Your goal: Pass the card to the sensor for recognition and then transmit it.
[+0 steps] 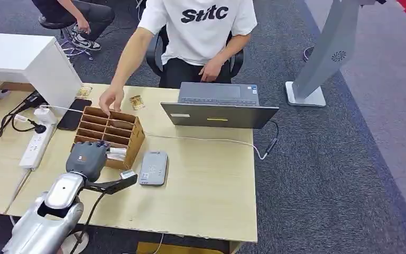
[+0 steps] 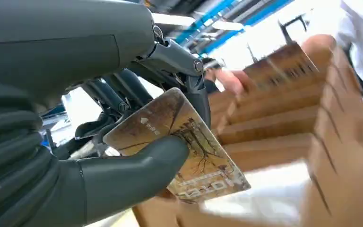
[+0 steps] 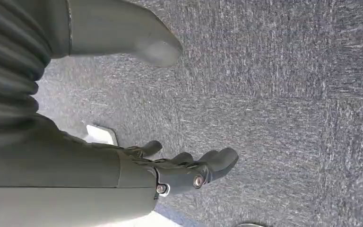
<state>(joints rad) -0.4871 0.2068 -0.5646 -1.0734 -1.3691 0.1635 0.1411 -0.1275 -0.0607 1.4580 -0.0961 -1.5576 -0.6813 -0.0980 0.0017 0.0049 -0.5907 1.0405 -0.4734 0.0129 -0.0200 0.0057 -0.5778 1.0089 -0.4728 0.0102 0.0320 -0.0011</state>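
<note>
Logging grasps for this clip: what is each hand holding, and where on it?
The left hand pinches a card near one end, thumb on its printed face. The right hand holds nothing, hanging over the carpet.

A: Card (image 2: 189, 142) colours?
B: Tan/brown w/ dark bare-tree print, white lettering. Left hand (image 2: 99, 156) holding it is dark grey; arm (image 1: 53, 211) silver.
A: Rack?
B: Card rack (image 1: 111, 132) plain brown cardboard. Sensor (image 1: 154, 167) light grey. Table (image 1: 211, 180) pale wood.
A: Others?
B: Laptop (image 1: 219, 106) dark grey w/ yellow sticker. Person's shirt (image 1: 201, 26) white, black lettering. Carpet (image 1: 349, 159) grey-blue speckle. Right hand (image 3: 179, 170) dark grey.
</note>
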